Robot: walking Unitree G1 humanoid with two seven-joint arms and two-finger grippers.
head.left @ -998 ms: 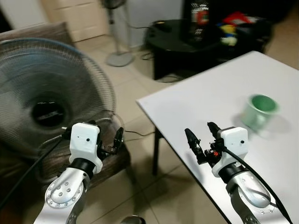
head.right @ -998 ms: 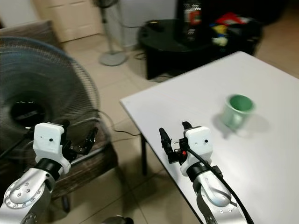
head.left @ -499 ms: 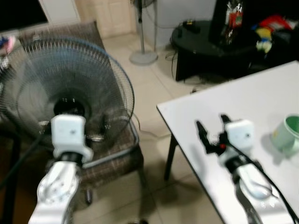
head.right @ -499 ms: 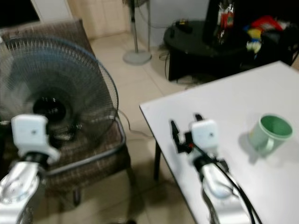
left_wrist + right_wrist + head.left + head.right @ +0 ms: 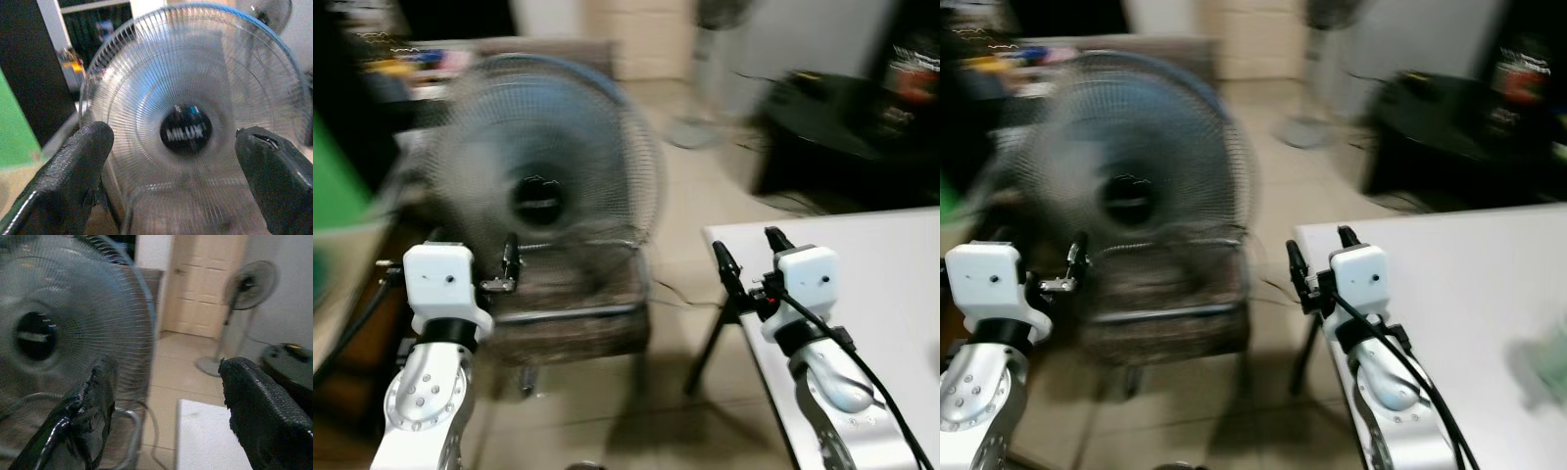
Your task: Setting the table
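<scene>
The white table [image 5: 881, 264] fills the lower right, with its near corner in front of me. A pale green blur at the picture's right edge is the mug [image 5: 1553, 357] standing on the table. My right gripper [image 5: 744, 245] hovers over the table's corner, open and empty. My left gripper [image 5: 501, 269] is raised off the table to the left, in front of a large fan [image 5: 543, 191], and it too is open with nothing between its fingers [image 5: 88, 147]. The head views are blurred by motion.
The big blue-rimmed fan stands on a brown chair [image 5: 568, 313] just left of the table. A black low table [image 5: 832, 127] with items sits behind. A standing fan [image 5: 247, 284] and a beige door [image 5: 205, 284] are further back. Tiled floor lies between chair and table.
The whole picture has swung left: the fan and chair now sit at centre, and the mug has slid to the right edge. Both arms have moved a little, with fingers open.
</scene>
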